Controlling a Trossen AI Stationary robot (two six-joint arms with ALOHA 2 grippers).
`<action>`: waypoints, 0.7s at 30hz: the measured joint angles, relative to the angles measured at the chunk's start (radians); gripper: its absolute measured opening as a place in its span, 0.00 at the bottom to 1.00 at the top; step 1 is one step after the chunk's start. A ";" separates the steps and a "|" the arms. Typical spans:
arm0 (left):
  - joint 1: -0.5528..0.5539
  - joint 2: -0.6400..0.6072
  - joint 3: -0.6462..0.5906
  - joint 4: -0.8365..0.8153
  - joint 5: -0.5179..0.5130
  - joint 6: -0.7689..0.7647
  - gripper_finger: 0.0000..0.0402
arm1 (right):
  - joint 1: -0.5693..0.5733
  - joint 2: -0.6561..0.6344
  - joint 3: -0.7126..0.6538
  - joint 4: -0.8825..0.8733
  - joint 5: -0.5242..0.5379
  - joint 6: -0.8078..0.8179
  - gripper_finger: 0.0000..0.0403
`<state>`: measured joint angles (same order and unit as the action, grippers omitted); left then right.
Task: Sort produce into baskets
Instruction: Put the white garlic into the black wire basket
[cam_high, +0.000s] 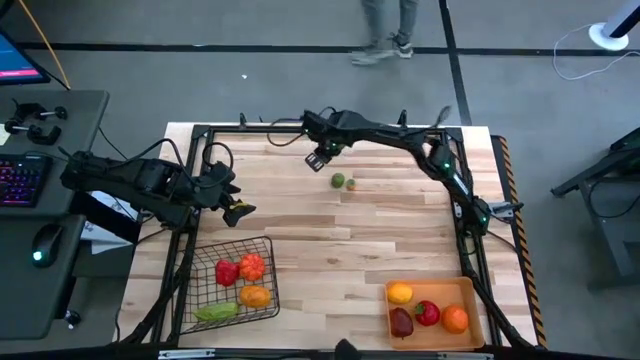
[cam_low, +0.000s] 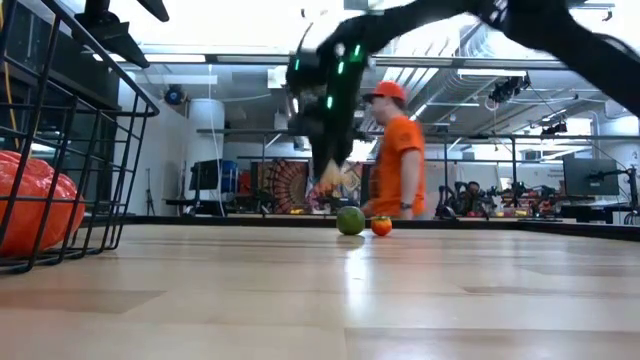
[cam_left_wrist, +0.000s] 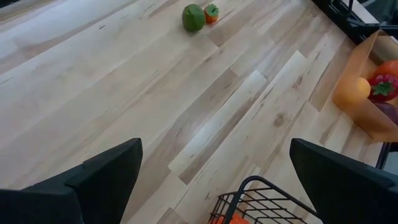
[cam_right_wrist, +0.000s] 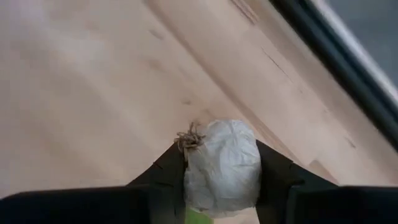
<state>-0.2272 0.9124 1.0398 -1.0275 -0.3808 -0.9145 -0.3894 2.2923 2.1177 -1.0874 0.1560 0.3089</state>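
Note:
My right gripper (cam_high: 321, 156) hangs over the table's far middle, shut on a small white bulb (cam_right_wrist: 222, 163) with a brown root tuft. A green piece (cam_high: 338, 180) and a tiny orange piece (cam_high: 351, 184) lie on the wood just near of it. The black wire basket (cam_high: 268, 262) at the near left holds red, orange and green produce. The orange tray (cam_high: 392, 312) at the near right holds yellow, red, dark red and orange pieces. My left gripper (cam_high: 238, 202) waits open above the basket's far edge. My right gripper pinches the white bulb by its two opposite sides (cam_right_wrist: 198, 171) between its two fingers (cam_right_wrist: 163, 173). The fingers come from above, pointing steeply down. The bulb is lifted clear of the table, its root tuft (cam_right_wrist: 189, 139) toward the fingertips.
Bare wood stretches across the table's middle between basket and tray. A person in an orange shirt (cam_low: 398, 165) stands beyond the far edge in the low view. A black frame (cam_high: 470, 230) runs along the table's sides.

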 joint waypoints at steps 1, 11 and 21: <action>0.000 0.000 0.000 0.000 0.000 0.000 0.98 | 0.010 -0.033 -0.008 -0.002 -0.001 -0.016 0.28; 0.001 0.000 0.000 0.000 -0.037 -0.033 0.98 | 0.193 -0.287 -0.028 -0.157 0.054 -0.056 0.33; 0.054 0.000 0.000 0.010 -0.103 -0.029 0.98 | 0.470 -0.304 -0.071 -0.063 -0.006 0.003 0.31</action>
<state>-0.1733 0.9125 1.0397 -1.0176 -0.4839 -0.9439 0.0805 1.9882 2.0469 -1.1500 0.1501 0.3124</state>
